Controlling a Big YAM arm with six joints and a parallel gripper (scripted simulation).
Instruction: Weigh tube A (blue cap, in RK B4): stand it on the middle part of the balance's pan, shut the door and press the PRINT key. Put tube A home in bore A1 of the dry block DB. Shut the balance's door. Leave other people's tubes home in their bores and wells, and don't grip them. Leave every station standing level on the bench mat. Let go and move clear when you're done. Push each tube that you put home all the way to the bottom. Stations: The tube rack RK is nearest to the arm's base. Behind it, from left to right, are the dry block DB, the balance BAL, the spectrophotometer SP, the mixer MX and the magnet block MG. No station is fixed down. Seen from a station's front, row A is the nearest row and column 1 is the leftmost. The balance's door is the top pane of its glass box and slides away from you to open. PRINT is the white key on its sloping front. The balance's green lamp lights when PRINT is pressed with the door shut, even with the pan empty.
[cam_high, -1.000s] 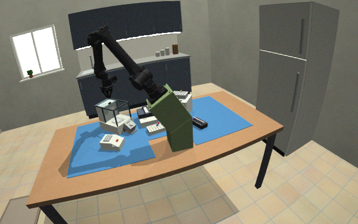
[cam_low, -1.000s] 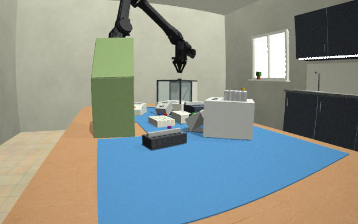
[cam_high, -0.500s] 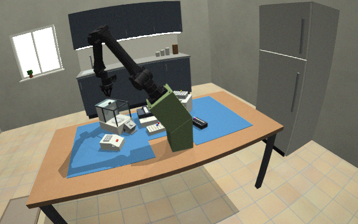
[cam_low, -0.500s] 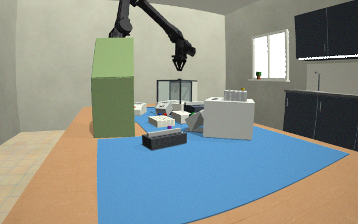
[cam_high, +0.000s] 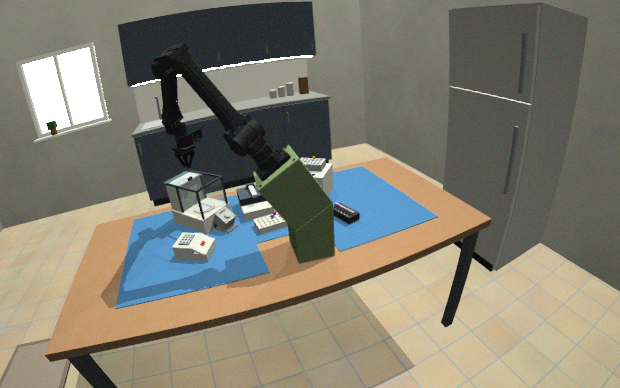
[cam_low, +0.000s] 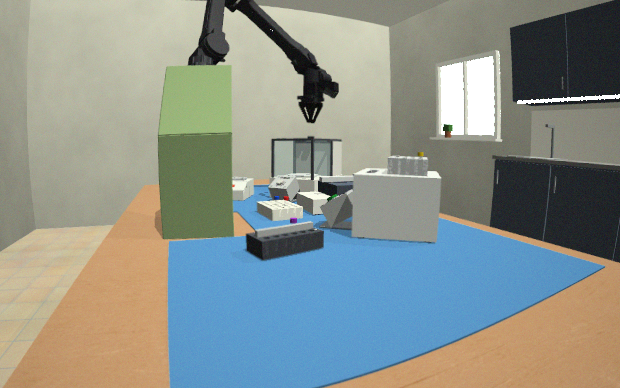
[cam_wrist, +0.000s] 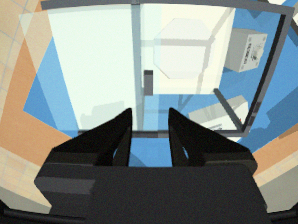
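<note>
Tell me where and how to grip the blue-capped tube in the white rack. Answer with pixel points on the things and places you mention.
Best hold is probably the blue cap (cam_high: 272, 217) (cam_low: 276, 198), with the gripper (cam_high: 187, 165) (cam_low: 311, 121) (cam_wrist: 150, 114) coming straight down: the cap stands proud of the white rack (cam_high: 270, 226) (cam_low: 272, 211). The red cap (cam_high: 274, 213) (cam_low: 286, 198) sits close by, so close across the side that avoids it.
</note>
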